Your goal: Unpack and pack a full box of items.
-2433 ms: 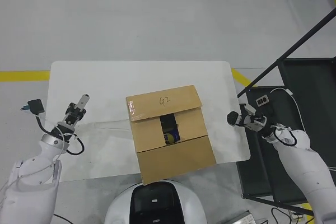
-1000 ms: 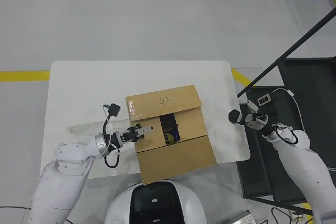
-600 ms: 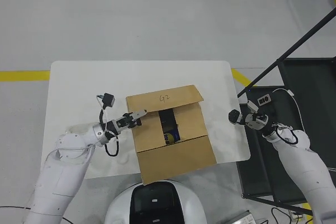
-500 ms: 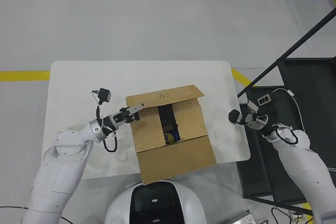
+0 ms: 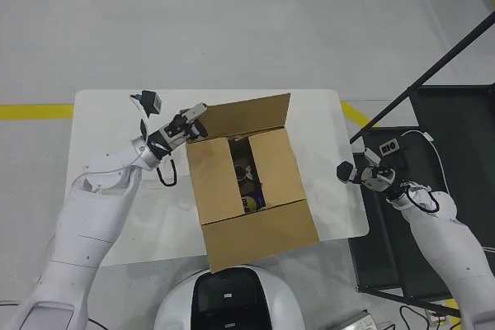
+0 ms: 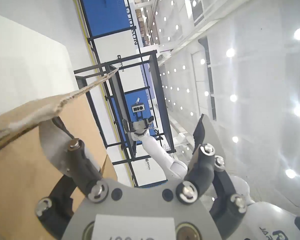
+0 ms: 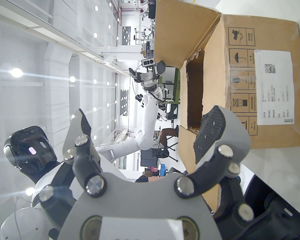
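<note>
Box [image 5: 260, 235] mid-worktop [image 5: 124, 132], close to the near edge. Starting at the left: left hand [image 5: 194, 114] up at the left corner of the back flap [image 5: 247, 115], fingers spread and gripping nothing — one finger [image 6: 55, 141] tucked against the cardboard edge, the other free in the air. Probably a prop rather than a pinch: enough to hold the flap tipped up and clear of the opening. Next along, two side flaps [image 5: 210, 177] lying flat with a dark gap between them, and items [image 5: 246, 177] showing in that gap, not yet lifted out. Likely need folding back as well before anything comes out. Further right, right hand [image 5: 346, 173] at the worktop's right edge, apart from the box, fingers wide and empty — seemingly parked out of the way, ready for the flap on its side. Beyond it, a dark rack [image 5: 454, 148] beside the worktop.
</note>
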`<act>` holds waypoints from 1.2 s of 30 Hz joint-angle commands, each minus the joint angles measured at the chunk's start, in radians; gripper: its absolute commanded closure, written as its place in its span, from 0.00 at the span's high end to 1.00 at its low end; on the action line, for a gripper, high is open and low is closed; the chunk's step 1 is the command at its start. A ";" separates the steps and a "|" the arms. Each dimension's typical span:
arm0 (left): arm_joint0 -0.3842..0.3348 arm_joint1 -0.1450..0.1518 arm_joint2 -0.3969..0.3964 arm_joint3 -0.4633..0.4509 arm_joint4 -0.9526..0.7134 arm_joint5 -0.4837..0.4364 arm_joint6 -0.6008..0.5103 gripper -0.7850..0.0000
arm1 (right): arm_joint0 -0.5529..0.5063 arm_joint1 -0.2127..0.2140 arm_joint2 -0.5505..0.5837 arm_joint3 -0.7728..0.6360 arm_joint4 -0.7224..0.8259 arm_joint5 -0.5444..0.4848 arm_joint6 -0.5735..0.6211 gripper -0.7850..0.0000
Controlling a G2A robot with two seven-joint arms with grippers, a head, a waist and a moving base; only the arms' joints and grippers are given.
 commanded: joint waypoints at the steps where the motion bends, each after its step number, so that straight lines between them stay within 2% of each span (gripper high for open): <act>1: -0.043 -0.011 0.021 0.073 -0.014 -0.012 0.021 1.00 | 0.000 0.000 0.000 0.000 0.000 0.000 0.000 1.00; 7: -0.158 -0.048 0.075 0.275 -0.025 -0.020 0.102 1.00 | 0.000 0.000 0.000 0.000 0.000 0.000 0.000 1.00; 11: -0.218 -0.066 0.126 0.389 0.073 0.014 0.163 1.00 | 0.000 0.000 0.000 0.000 0.000 0.000 0.000 1.00; 17: -0.267 -0.086 0.205 0.479 0.262 0.044 0.217 1.00 | 0.000 0.000 0.000 0.000 0.000 0.000 0.000 1.00; 22: -0.281 -0.077 0.221 0.497 0.388 0.028 0.190 1.00 | 0.000 0.000 0.000 0.000 0.000 0.000 0.000 1.00; 25: -0.273 -0.058 0.181 0.485 0.392 -0.009 0.170 1.00 | 0.000 0.000 0.000 0.000 0.000 0.000 0.000 1.00; 29: -0.231 -0.013 0.061 0.419 0.333 -0.083 0.152 1.00 | -0.001 0.000 -0.001 -0.004 -0.002 0.003 -0.005 1.00; 32: -0.149 0.029 -0.051 0.299 0.283 -0.127 0.107 1.00 | -0.005 -0.005 -0.015 -0.082 -0.049 0.028 -0.034 1.00; 36: 0.030 0.083 -0.206 0.043 0.230 -0.120 0.012 1.00 | -0.006 -0.010 -0.039 -0.179 -0.123 0.061 -0.062 1.00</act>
